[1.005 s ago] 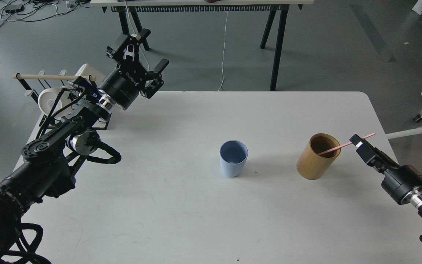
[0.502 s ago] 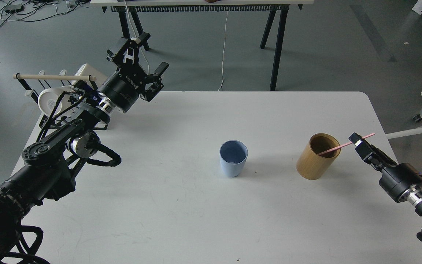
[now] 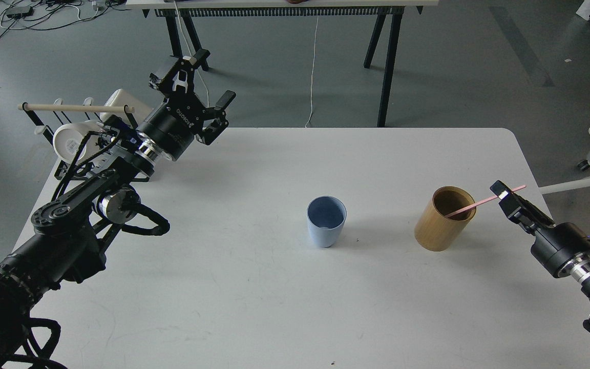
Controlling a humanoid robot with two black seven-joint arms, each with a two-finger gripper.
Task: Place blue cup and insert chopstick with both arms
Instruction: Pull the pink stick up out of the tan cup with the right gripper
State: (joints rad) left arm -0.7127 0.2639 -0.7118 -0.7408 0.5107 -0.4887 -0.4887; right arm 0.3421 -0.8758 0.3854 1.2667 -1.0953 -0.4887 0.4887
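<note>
At the right of the frame my right gripper (image 3: 503, 194) seems clamped on the chopstick (image 3: 471, 205) slanting from the bamboo holder (image 3: 441, 225); next, lifting it away from the blue cup (image 3: 326, 221) standing mid-frame, my left gripper (image 3: 205, 87) spread empty upper left.

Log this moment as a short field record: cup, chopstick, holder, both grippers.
blue cup: upright on the white table, near centre, empty, untouched
chopstick: pink, tilted, lower end inside the bamboo holder, upper end at the right gripper
bamboo holder: right of the cup, apart from it
right gripper: closed on the chopstick's upper end
left gripper: open, empty, raised at the table's far left, beside the mug rack
</note>
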